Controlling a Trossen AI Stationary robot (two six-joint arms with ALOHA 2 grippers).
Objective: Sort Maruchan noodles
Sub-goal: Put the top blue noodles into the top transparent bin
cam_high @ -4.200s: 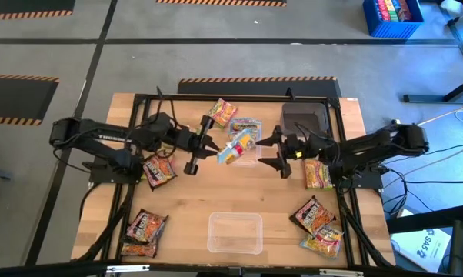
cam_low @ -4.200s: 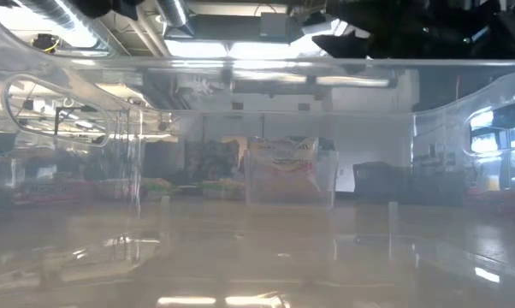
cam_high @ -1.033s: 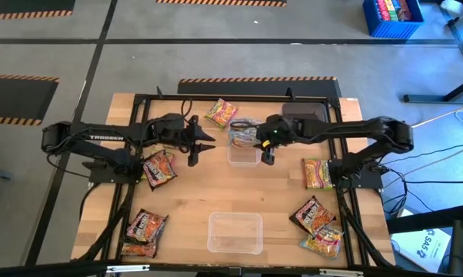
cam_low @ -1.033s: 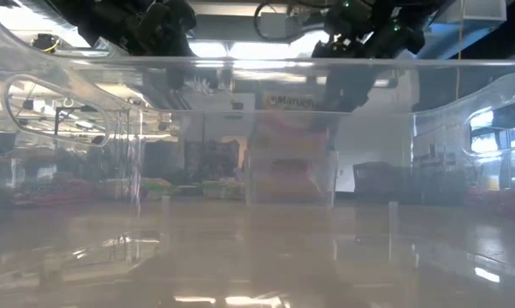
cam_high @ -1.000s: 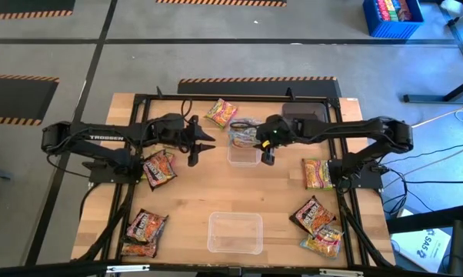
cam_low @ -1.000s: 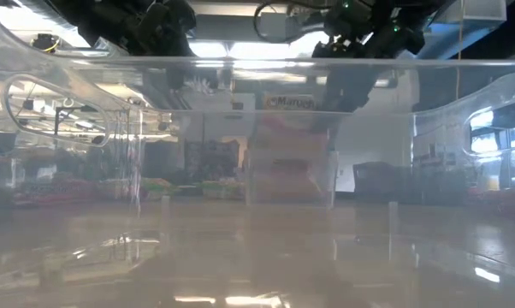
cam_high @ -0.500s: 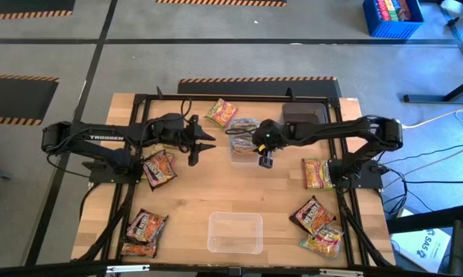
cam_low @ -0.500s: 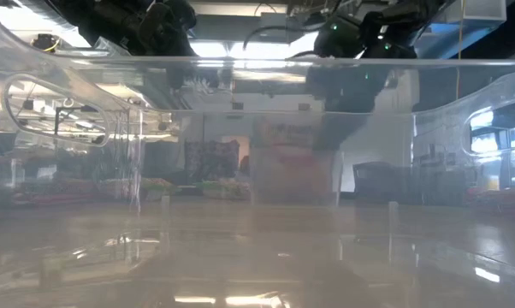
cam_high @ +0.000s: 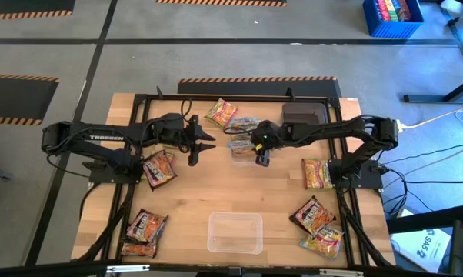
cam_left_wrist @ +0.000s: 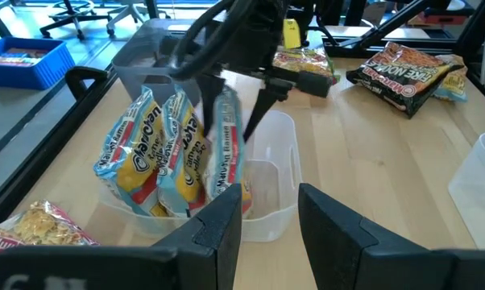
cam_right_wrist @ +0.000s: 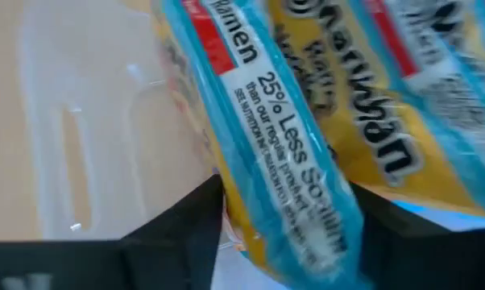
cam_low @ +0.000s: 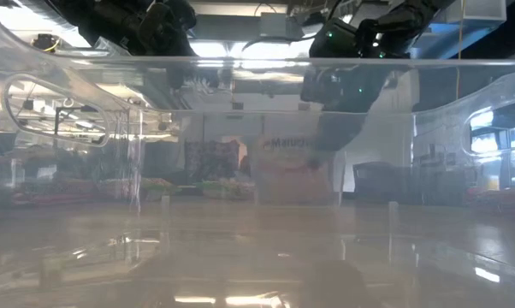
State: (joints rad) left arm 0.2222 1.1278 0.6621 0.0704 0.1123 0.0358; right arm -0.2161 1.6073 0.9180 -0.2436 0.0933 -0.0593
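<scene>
Three blue packets [cam_left_wrist: 174,149] stand in the far tub [cam_left_wrist: 267,217]. The right gripper [cam_high: 261,150] is over it, fingers spread around the last packet. The left gripper [cam_high: 199,143] waits nearby, holding nothing. Many packets [cam_high: 318,225] still lie loose.

Three pale blue-orange packets [cam_left_wrist: 174,153] standing on edge in clear tub [cam_left_wrist: 279,173] near worktop's [cam_high: 216,196] far edge. Yellow-green-red packets [cam_high: 317,174] along right edge, dark maroon packets [cam_high: 144,228] toward left edge and near-left corner.

Overhead, table-level and wrist views share the tub [cam_left_wrist: 267,209].
</scene>
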